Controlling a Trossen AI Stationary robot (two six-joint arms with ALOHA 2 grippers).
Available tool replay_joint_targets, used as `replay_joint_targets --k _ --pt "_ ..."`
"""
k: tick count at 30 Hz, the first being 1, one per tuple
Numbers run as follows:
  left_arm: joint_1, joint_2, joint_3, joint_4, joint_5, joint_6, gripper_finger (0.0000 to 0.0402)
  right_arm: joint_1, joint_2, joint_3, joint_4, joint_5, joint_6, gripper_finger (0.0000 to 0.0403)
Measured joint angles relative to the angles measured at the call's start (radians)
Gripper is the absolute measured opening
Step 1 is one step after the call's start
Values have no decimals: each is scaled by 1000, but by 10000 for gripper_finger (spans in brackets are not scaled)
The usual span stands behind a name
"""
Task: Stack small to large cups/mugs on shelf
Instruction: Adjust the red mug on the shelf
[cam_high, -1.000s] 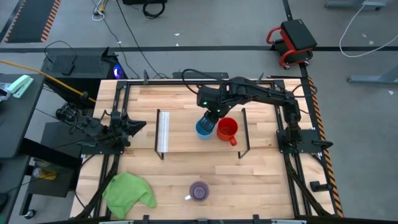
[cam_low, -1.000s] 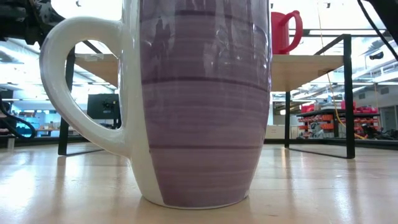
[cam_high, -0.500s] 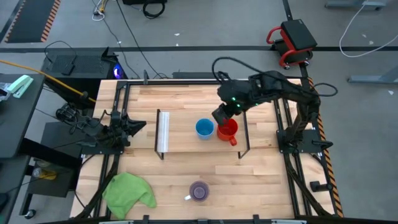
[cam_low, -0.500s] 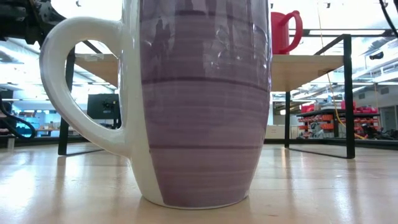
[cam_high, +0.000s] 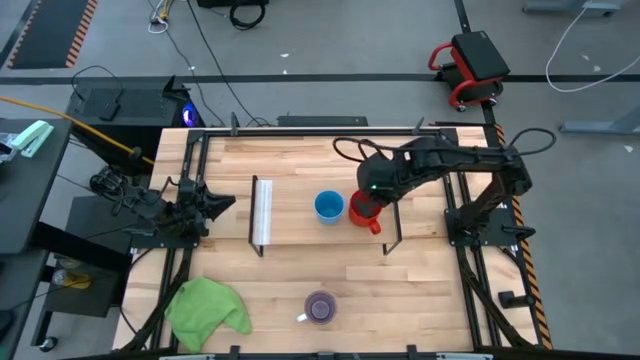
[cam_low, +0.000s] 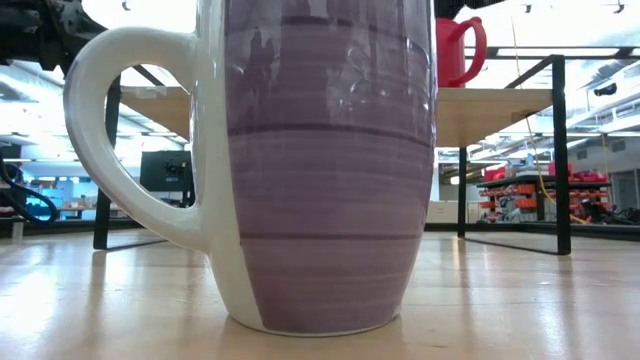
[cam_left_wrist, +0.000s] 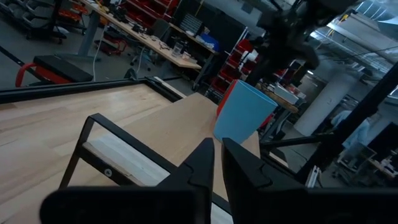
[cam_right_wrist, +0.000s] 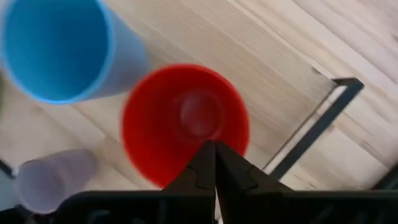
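A red mug (cam_high: 367, 208) and a light-blue cup (cam_high: 328, 207) stand side by side, bases down, on the low wooden shelf (cam_high: 300, 228). My right gripper (cam_right_wrist: 214, 148) is shut and hovers over the red mug (cam_right_wrist: 186, 124), near its rim; the blue cup (cam_right_wrist: 59, 50) is beside it. The purple mug with a white handle (cam_high: 320, 307) stands on the tabletop near the front edge and fills the low view (cam_low: 320, 170). My left gripper (cam_left_wrist: 217, 158) waits at the table's left side with its fingers nearly together and empty, facing the shelf and the blue cup (cam_left_wrist: 244, 112). My right gripper points down over the red mug's opening with its fingers shut; whether the fingertips (cam_right_wrist: 206, 155) touch the rim (cam_right_wrist: 231, 163) I cannot tell.
A green cloth (cam_high: 208, 308) lies at the table's near left corner. The shelf's black end frame (cam_high: 397, 212) stands just right of the red mug; a white strip (cam_high: 263, 210) marks its left end. Bare wood lies between the shelf and the purple mug.
My right gripper has left the blue cup and gone toward the table's right edge, and now hangs over the red mug. The blue cup stays upright on the shelf. Neither the red mug nor the purple mug has moved.
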Motion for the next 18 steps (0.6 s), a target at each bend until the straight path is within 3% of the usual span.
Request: replay_joint_targets --k 9,18 --pt "0 0 0 0 0 0 36 -12 6 -99 0 5 -11 10" --pt "0 0 0 0 0 -6 32 -16 1 -105 0 10 1 9"
